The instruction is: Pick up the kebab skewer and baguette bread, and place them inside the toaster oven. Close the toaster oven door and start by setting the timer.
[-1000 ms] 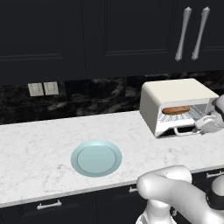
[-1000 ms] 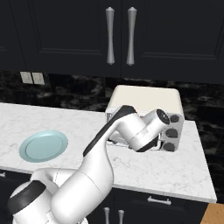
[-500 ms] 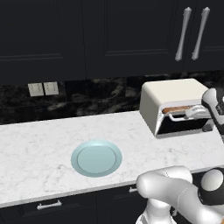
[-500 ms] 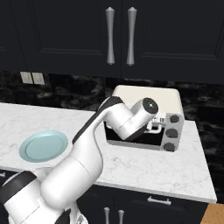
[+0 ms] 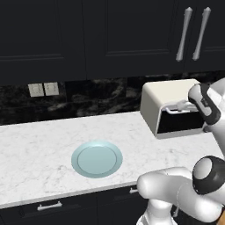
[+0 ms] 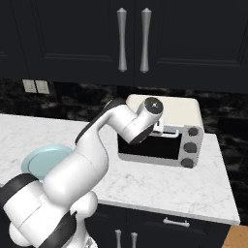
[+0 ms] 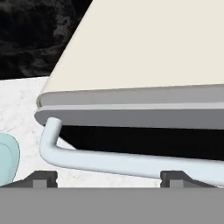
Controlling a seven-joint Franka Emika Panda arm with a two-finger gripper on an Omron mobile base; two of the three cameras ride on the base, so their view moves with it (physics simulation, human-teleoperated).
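Note:
The cream-white toaster oven [image 5: 169,94] [image 6: 167,109] [image 7: 148,48] stands at the right end of the counter. Its dark glass door [image 5: 180,122] [image 6: 150,145] stands upright against the front, shut or very nearly so. My gripper [image 5: 185,105] [image 6: 158,128] [image 7: 107,179] is open at the door's top edge. The pale bar handle [image 7: 109,159] [image 5: 178,107] runs just past my two fingertips [image 7: 43,177], which stand wide apart. Grey knobs [image 6: 190,147] run down the oven's right side. The kebab skewer and the baguette bread are hidden.
An empty pale blue plate [image 5: 96,159] [image 6: 46,160] lies on the white marble counter [image 5: 39,149] left of the oven. Dark wall cabinets with long steel handles [image 6: 131,39] hang above. Wall sockets [image 5: 43,89] sit on the black backsplash.
The oven door has swung up from open to upright, and my hand rose with it along the handle. The bread seen on the rack earlier is now behind the door.

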